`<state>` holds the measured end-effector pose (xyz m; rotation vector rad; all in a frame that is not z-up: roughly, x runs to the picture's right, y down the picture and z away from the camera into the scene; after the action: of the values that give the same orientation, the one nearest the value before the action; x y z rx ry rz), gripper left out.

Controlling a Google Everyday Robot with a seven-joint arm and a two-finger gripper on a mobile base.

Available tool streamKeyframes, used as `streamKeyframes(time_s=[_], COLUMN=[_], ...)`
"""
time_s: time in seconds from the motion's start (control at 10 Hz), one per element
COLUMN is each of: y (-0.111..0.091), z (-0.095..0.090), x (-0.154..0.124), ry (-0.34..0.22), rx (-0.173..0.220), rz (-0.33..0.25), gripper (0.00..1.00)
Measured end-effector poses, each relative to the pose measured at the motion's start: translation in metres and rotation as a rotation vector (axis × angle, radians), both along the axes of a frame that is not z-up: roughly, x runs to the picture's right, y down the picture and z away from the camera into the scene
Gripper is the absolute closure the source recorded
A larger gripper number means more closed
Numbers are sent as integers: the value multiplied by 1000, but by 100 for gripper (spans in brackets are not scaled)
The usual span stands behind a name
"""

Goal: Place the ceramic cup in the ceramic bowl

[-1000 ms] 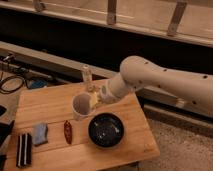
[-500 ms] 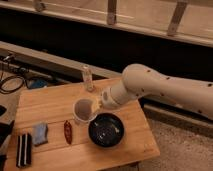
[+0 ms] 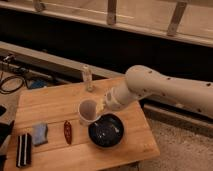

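Note:
The whitish-grey ceramic cup [image 3: 88,111] is held upright, well above the table, at the left rim of the glossy black ceramic bowl [image 3: 106,131]. My gripper [image 3: 101,105] is at the end of the white arm that reaches in from the right; it is shut on the cup's right side. The bowl sits on the wooden table [image 3: 45,105] near its front right and has nothing in it.
A slim pale bottle [image 3: 87,78] stands at the table's back edge. A red object [image 3: 67,131], a blue sponge [image 3: 39,134] and a black-and-white striped item [image 3: 23,149] lie at the front left. Cables [image 3: 12,82] lie on the floor to the left.
The arm has carried the cup forward and to the right, from the table's middle to the bowl's left rim.

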<state>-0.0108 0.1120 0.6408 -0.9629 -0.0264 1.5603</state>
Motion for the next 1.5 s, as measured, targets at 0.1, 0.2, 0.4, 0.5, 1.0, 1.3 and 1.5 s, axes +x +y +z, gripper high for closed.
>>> streamKeyframes(time_s=[0.1, 0.2, 0.4, 0.5, 1.0, 1.3, 1.5], y=[6, 14, 26, 31, 29, 37, 31], z=[9, 21, 40, 46, 45, 51, 49], x=[6, 20, 32, 34, 28, 30, 25], ry=[15, 44, 82, 89, 86, 97, 91], rx=[-29, -77, -159, -180, -157, -183, -164], rz=[28, 82, 147, 154, 144, 153, 146], gripper=[97, 94, 72, 65, 75, 74, 64])
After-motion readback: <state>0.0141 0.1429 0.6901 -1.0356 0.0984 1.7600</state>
